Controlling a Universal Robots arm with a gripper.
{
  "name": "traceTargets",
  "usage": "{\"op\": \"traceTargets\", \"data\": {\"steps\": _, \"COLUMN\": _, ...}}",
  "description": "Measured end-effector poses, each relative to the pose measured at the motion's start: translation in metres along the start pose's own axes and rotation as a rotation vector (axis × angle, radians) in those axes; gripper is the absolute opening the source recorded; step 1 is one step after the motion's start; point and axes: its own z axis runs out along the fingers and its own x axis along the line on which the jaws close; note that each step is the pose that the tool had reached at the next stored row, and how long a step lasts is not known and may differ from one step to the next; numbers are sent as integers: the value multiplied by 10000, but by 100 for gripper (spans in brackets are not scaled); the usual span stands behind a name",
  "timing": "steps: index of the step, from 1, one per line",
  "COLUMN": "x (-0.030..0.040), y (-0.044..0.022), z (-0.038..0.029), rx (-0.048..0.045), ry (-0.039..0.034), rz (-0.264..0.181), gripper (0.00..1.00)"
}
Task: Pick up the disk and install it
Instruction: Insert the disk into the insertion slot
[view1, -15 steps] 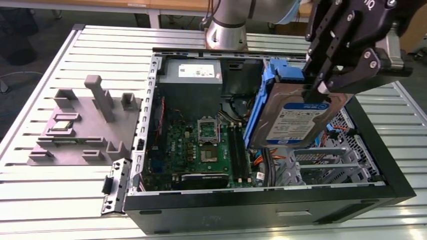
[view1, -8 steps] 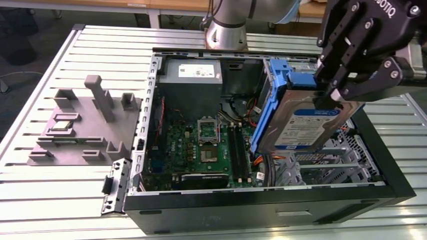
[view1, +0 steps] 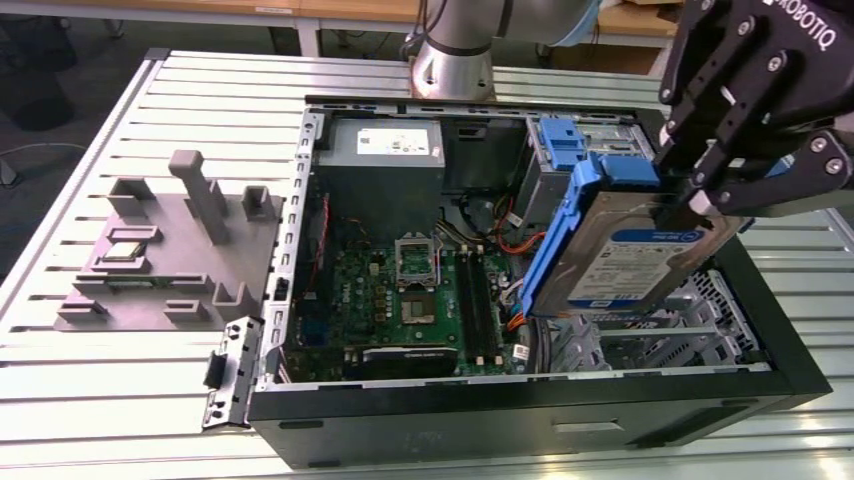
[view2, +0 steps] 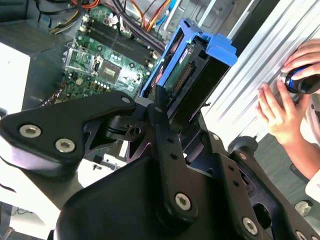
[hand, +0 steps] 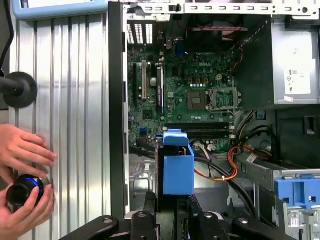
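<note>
Pose: gripper (view1: 697, 205) is being held pointing down over case (view1: 534, 412), jaws pinching disk (view1: 638, 262) | case is being carried by slatted table (view1: 134, 385)

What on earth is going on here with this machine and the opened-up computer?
A robot arm has its jaws shut on a disk in a blue frame, holding it above the open computer case, toward the exterior view's right side. It is not slotted in yet. Beside the case, a person's hands rest on the ribbed table, one holding a small dark round object.
</note>
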Motion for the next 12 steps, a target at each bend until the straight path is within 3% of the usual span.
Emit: {"op": "traceTargets", "data": {"steps": 12, "x": -9, "y": -429, "z": -3, "rx": 0, "ry": 0, "rz": 0, "gripper": 35}}
